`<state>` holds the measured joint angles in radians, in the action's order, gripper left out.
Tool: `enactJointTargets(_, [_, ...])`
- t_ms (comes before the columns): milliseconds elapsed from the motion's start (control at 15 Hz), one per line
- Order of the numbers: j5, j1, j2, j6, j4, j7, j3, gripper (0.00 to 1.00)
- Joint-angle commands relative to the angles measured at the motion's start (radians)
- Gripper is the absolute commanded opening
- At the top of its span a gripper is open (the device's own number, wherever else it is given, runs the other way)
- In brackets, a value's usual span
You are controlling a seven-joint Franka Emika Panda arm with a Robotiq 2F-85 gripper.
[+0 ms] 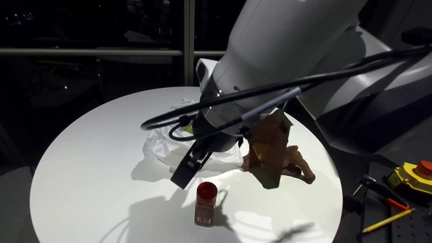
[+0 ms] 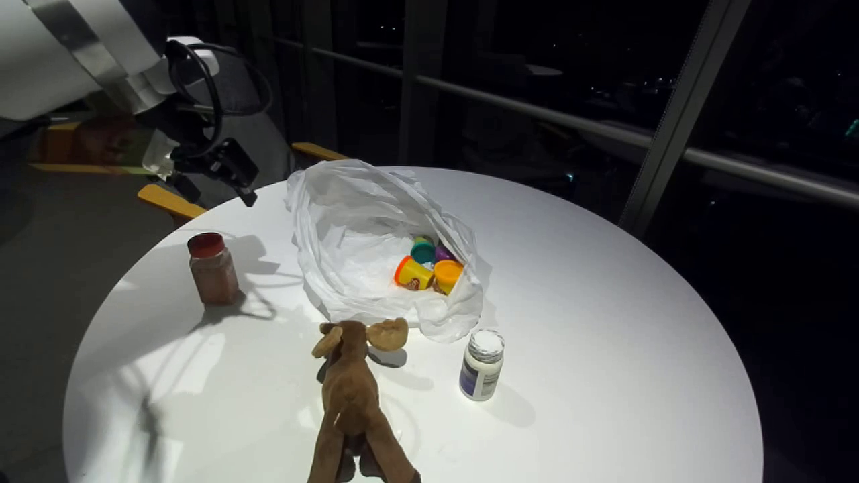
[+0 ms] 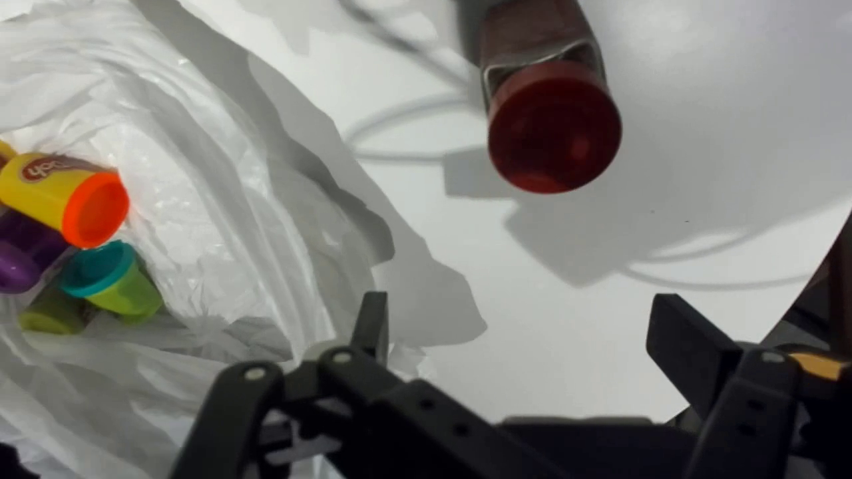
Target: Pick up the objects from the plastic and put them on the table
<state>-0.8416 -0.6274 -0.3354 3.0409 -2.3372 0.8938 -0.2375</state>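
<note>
My gripper (image 3: 519,313) stands open over the white table (image 2: 604,376), nothing between its fingers. In an exterior view it hangs above and behind a jar with a red lid (image 2: 215,272), which stands upright on the table. The white, crinkled plastic bag (image 3: 200,166) lies with its mouth open, left of my gripper in the wrist view. Inside it lie several small tubs: a yellow one with an orange-red lid (image 3: 93,209), a teal-lidded one (image 3: 100,269), a purple one (image 3: 20,259) and an orange-lidded one (image 2: 448,275). A brown plush moose (image 2: 352,396) and a white bottle (image 2: 482,365) rest on the table outside the bag.
Beyond the table's edge, a yellow box with a red button (image 1: 410,177) and a yellow pencil (image 1: 388,221) lie on a dark bench. Yellow wooden chair parts (image 2: 171,200) show behind the table. A black cable (image 1: 256,92) loops beside the arm.
</note>
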Motion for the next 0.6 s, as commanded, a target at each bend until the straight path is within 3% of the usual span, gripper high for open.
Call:
enactJointTargets(0, [-0.009, 0.006, 0.028, -0.051, 0.010, 0.015, -0.053, 1.00])
enactJointTargets(533, [0.182, 0.102, -0.021, -0.149, 0.066, 0.075, -0.106, 1.00])
